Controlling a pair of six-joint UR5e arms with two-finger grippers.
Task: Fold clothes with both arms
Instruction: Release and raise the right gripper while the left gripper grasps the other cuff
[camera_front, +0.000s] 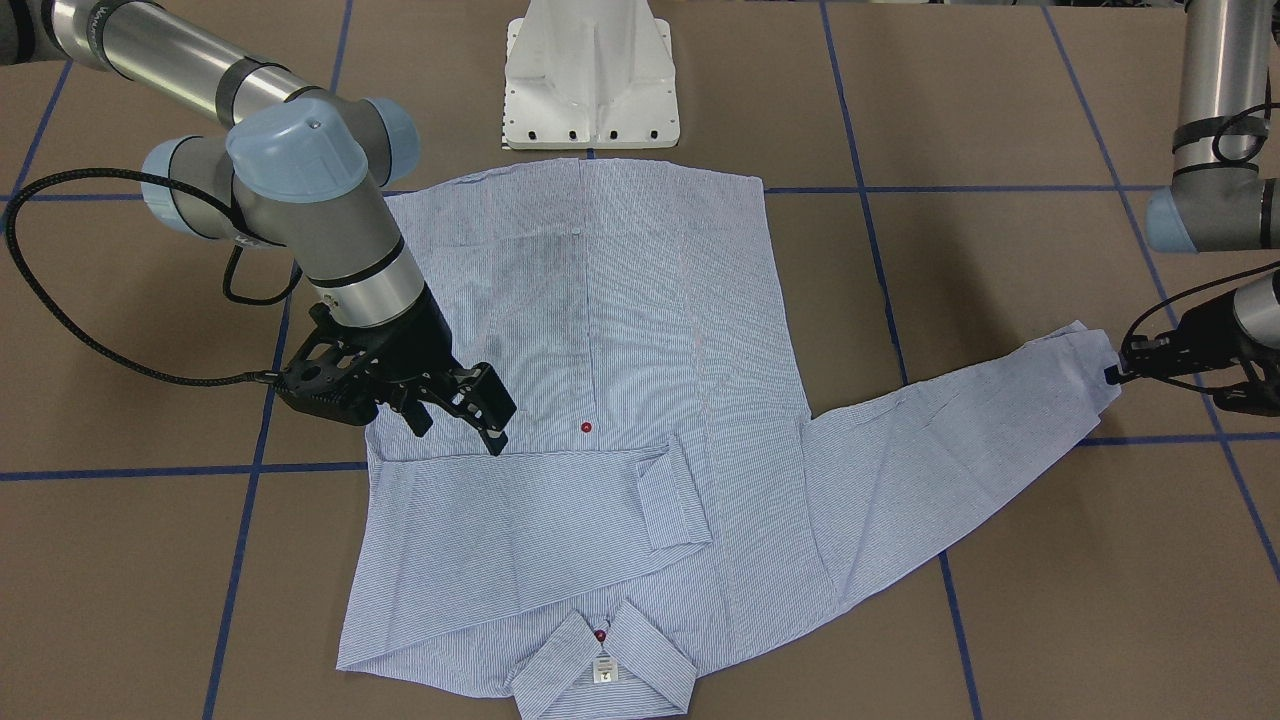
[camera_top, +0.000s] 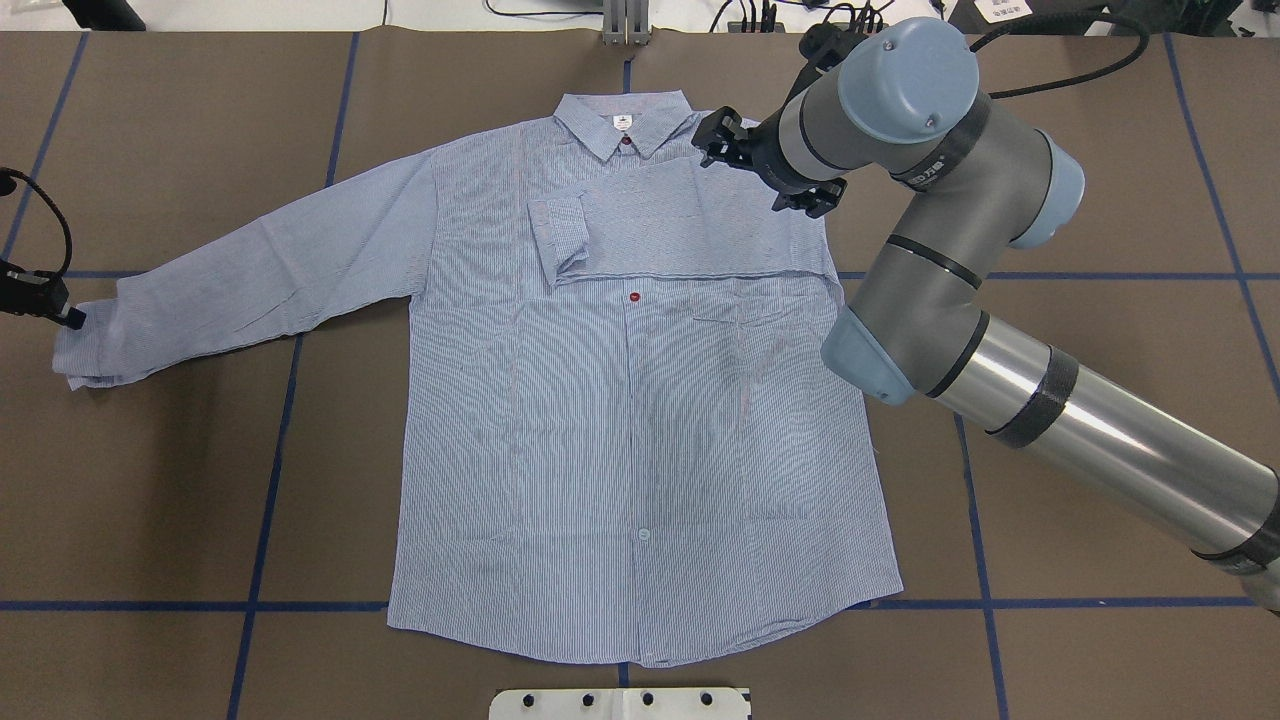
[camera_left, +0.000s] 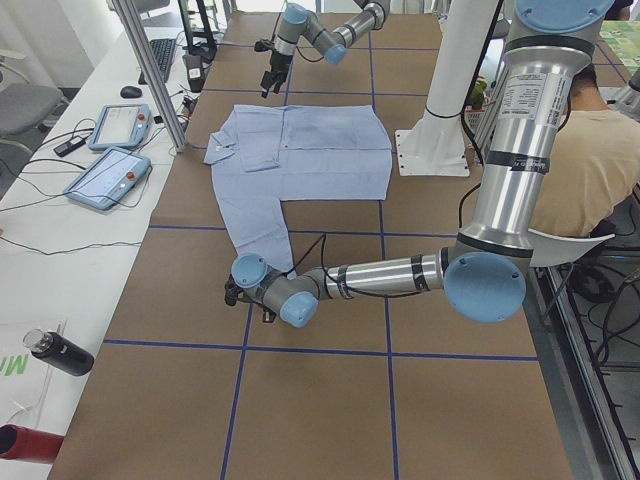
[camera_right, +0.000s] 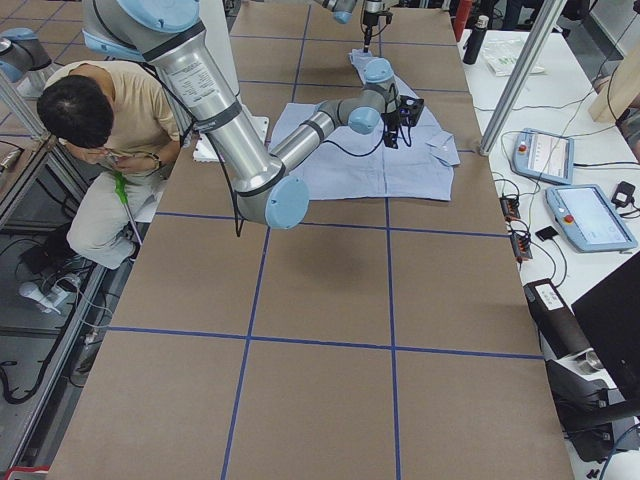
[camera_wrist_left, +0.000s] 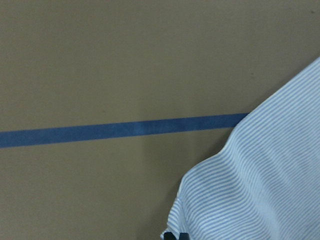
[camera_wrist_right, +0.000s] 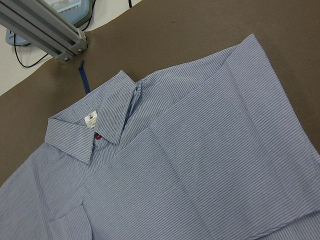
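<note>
Brown paper covers the table (camera_top: 160, 480), taped into blue squares, with bare room on every side; at the far left the left gripper (camera_top: 72, 318) sits narrow at the cuff (camera_top: 85, 350) of the outstretched sleeve (camera_top: 270, 270), though I cannot tell whether it pinches; the shirt (camera_top: 640, 450) lies flat mid-table, hem near the pedestal (camera_top: 620, 703); its other sleeve (camera_top: 690, 225) is already folded across the chest; the right gripper (camera_front: 462, 438) hovers above it, wide and empty; I'd say one sleeve and the body remain.
</note>
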